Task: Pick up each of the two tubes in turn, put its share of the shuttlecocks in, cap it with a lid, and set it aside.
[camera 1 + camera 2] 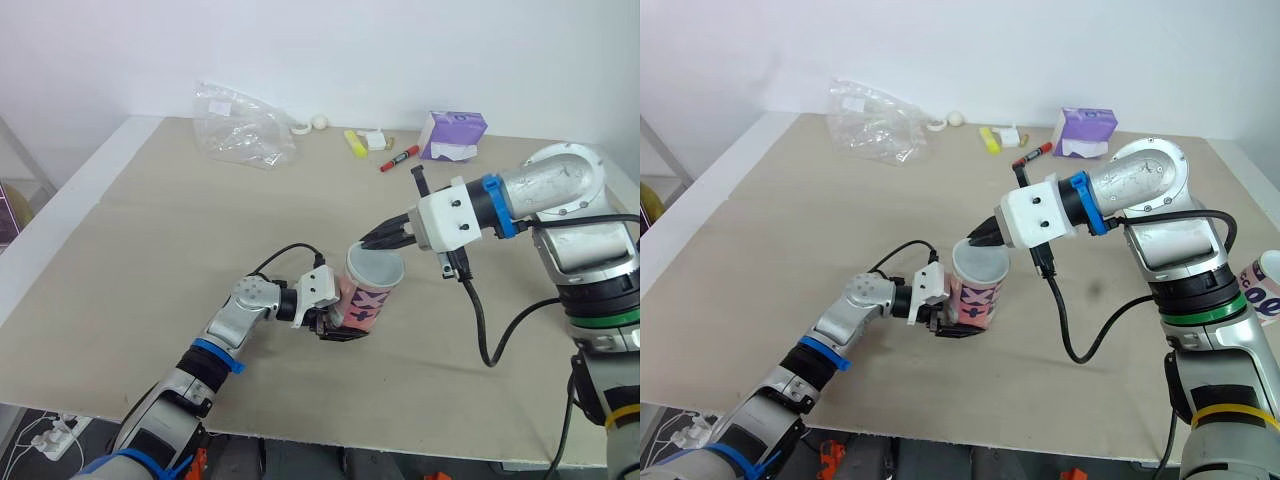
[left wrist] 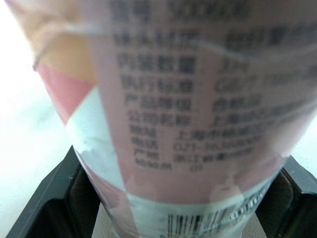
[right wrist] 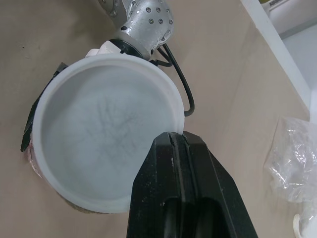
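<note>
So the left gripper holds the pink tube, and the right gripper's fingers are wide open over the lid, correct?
Not quite. The left gripper does hold the pink tube, but the right gripper has its fingers shut, tips at the rim of the white lid; the right wrist view shows it.

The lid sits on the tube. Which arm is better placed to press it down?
The right, probably. The right gripper, fingers shut, has its tips at the rim of the lid atop the tube. The left gripper is clamped around the tube's side and should hold it.

Head pair overhead; wrists near tube (image 1: 362,302)
</note>
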Robot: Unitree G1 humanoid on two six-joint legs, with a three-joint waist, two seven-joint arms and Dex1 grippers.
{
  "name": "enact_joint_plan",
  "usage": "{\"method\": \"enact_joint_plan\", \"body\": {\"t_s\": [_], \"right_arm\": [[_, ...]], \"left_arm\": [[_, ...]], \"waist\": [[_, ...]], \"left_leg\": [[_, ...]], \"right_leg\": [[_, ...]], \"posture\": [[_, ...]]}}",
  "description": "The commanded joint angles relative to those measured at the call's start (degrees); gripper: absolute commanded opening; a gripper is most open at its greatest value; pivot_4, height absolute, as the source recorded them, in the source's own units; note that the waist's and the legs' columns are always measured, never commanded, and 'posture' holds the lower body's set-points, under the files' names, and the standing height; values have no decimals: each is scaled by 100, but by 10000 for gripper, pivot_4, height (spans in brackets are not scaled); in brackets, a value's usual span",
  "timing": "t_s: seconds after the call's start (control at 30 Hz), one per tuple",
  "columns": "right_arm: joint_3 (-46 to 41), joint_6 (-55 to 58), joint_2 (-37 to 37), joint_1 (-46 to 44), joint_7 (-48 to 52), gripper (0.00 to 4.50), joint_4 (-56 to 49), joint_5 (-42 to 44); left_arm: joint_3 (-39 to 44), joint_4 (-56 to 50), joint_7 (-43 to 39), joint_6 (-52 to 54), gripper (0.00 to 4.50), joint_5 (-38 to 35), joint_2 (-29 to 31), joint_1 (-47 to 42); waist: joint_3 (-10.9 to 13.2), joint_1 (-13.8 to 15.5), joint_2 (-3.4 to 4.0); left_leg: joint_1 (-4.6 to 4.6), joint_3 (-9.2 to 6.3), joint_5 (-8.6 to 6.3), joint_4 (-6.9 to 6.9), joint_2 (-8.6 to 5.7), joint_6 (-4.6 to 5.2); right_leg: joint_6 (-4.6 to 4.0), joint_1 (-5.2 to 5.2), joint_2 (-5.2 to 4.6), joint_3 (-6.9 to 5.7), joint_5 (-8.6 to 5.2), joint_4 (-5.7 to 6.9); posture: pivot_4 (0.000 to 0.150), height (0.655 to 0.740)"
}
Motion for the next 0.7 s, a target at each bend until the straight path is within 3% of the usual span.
{"method": "enact_joint_plan", "body": {"t_s": [0.03, 0.17, 0.27, 0.37, 0.4, 0.5, 0.67, 0.7], "right_arm": [[-81, -56, -92, -59, 86, 190, -117, 12], [-84, 55, -112, -74, 122, 190, -105, 47], [-101, 66, -122, -61, 107, 11157, -78, 31], [-158, 7, -111, -65, 25, 24953, -42, 4], [-200, 51, -103, -86, -5, 27020, -26, 41], [-352, 330, -87, -151, -117, 27020, -14, 196], [-856, 1741, -188, -204, -319, 27020, -176, 1027], [-942, 1957, -204, -155, -318, 24854, -265, 1205]], "left_arm": [[-46, 255, 167, 147, 37992, 329, 168, 100], [-47, 268, 174, 152, 37992, 330, 157, 88], [-46, 259, 166, 161, 37992, 326, 166, 94], [-45, 241, 153, 177, 37992, 322, 184, 105], [-46, 241, 152, 181, 37992, 323, 189, 104], [-48, 228, 146, 188, 37992, 325, 209, 110], [-18, 264, 146, 189, 37992, 309, 219, 59], [-10, 282, 150, 180, 37992, 307, 217, 47]], "waist": [[0, 0, 0], [0, -1, 0], [0, -1, 0], [0, -13, 0], [0, -15, 0], [0, -19, 0], [0, -19, -1], [0, -19, -1]], "left_leg": [[0, 0, 0, 0, 0, 0], [0, 0, 0, 0, 0, 0], [0, 0, 0, 0, 0, 0], [0, 0, 0, 0, 0, 0], [1, 0, 0, 0, 0, 0], [2, 0, 0, 0, 1, 0], [-5, 0, 0, 0, 1, 0], [-5, -1, 0, -1, 1, 0]], "right_leg": [[0, 0, 0, 0, 0, 0], [0, -1, 0, 0, 0, 0], [0, -2, 0, 0, 0, 0], [0, -2, 0, 0, 0, 0], [0, -2, 0, 0, 0, 0], [-1, -1, 0, 0, 0, 0], [-3, -7, 0, 0, 1, 0], [-3, -6, 0, 0, 1, 0]], "posture": [[1500, 7400], [1500, 7400], [1500, 7400], [1500, 7400], [1500, 7400], [1500, 7400], [1500, 7400], [1500, 7400]]}}
